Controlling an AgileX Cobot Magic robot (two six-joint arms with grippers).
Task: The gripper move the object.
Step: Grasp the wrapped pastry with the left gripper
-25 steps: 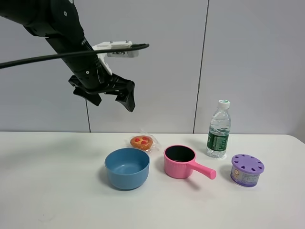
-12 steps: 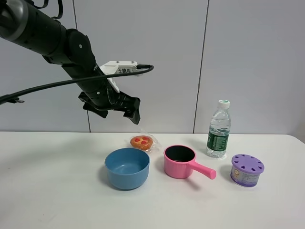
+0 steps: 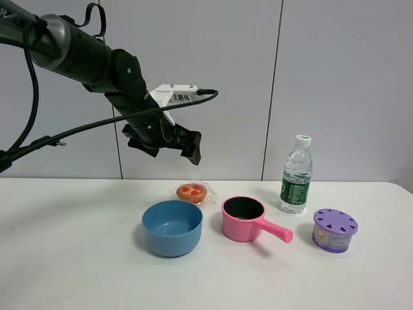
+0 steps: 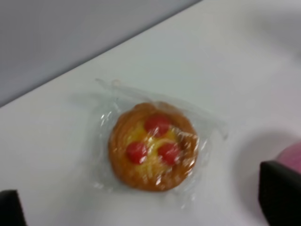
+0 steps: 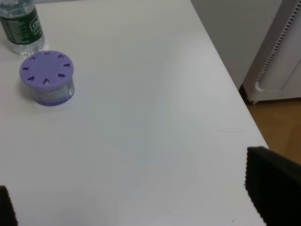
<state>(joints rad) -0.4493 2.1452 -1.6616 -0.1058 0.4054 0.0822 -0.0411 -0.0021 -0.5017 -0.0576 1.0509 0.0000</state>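
The object (image 3: pixel 192 192) is a small golden-brown pastry with red dots in clear wrap, lying on the white table (image 3: pixel 77 258) just behind the blue bowl (image 3: pixel 172 227). My left gripper (image 3: pixel 169 148) hangs open in the air above the object, a little to its left, and holds nothing. In the left wrist view the object (image 4: pixel 153 146) lies well below, between the black fingertips (image 4: pixel 281 193), which stand wide apart. My right gripper (image 5: pixel 141 200) is open over bare table, with nothing between its fingers; the exterior view does not show it.
A pink saucepan (image 3: pixel 244 218) stands right of the bowl, handle pointing right. Further right are a water bottle (image 3: pixel 297 174) and a purple-lidded container (image 3: pixel 334 230), both also in the right wrist view: container (image 5: pixel 47 77), bottle (image 5: pixel 21 26). The table's edge (image 5: pixel 235 108) borders the floor.
My left arm has swung to the right and lower, bringing the open gripper from the upper left to above the object. Nothing on the table has moved.
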